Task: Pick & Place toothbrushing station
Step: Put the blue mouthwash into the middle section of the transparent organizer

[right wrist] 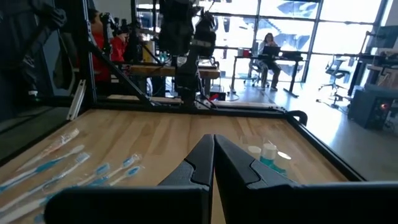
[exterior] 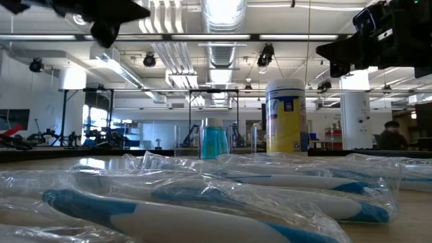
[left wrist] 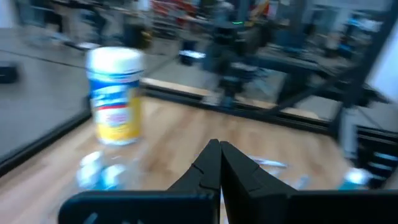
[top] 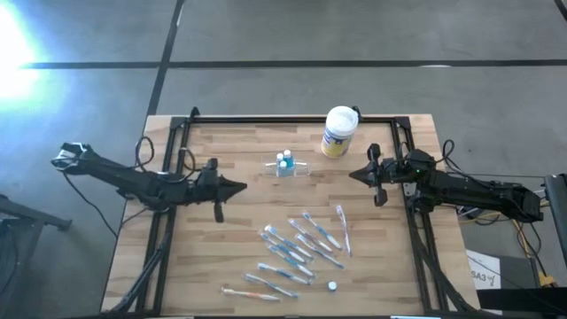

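The toothbrushing station (top: pixel 289 166), a low clear plastic holder with small blue bottles in it, stands on its base at the table's far middle. It also shows in the low view (exterior: pixel 214 142) and in the right wrist view (right wrist: pixel 267 155). My left gripper (top: pixel 243 187) hovers level to the left of the station, shut and with nothing between its fingers (left wrist: pixel 219 147). My right gripper (top: pixel 353 175) hovers level to the right of the station, also shut and holding nothing (right wrist: pixel 213 138). Both stand clear of the holder and above the table.
A white canister with a yellow label (top: pixel 339 131) stands behind the station, to its right. Several wrapped toothbrushes (top: pixel 301 248) lie scattered over the table's near half, with a small blue bottle with a white cap (top: pixel 332 285) beside them. A black frame (top: pixel 266 120) runs round the table.
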{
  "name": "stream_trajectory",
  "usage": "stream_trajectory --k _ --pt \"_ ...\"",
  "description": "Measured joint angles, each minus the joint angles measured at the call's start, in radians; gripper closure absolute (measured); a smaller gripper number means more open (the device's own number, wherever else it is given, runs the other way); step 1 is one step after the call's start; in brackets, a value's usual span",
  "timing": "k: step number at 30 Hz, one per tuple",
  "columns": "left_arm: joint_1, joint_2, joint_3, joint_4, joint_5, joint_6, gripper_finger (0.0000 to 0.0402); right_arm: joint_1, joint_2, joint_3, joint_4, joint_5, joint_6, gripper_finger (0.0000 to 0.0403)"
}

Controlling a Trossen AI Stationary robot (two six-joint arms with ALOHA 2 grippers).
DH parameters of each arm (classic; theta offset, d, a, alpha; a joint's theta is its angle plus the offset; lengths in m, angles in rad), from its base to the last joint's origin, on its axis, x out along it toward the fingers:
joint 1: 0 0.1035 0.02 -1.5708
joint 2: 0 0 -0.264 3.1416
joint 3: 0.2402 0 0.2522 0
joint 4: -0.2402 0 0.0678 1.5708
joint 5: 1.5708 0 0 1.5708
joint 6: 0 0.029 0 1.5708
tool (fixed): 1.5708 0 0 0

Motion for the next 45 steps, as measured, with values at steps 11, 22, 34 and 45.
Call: stream_trajectory --k 11,22,34,45 --pt "0.006 -0.101 -0.258 0.173 -0.109 0.04 0.0401 0.0 0.0 0.0 0.001 0.001 0.015 0.0394" --pt "0.006 -0.122 -0.404 0.265 -0.121 0.078 0.0401 0.0 -0.001 0.0 0.011 0.002 0.062 0.0394" --pt "0.007 -0.159 -0.455 0.309 -0.136 0.14 0.0398 0.0 -0.028 0.0 0.061 0.017 0.103 0.0394" --pt "0.007 -0.16 -0.453 0.291 -0.123 0.145 0.0397 0.0 0.013 0.346 -0.484 0.113 0.212 0.0394"
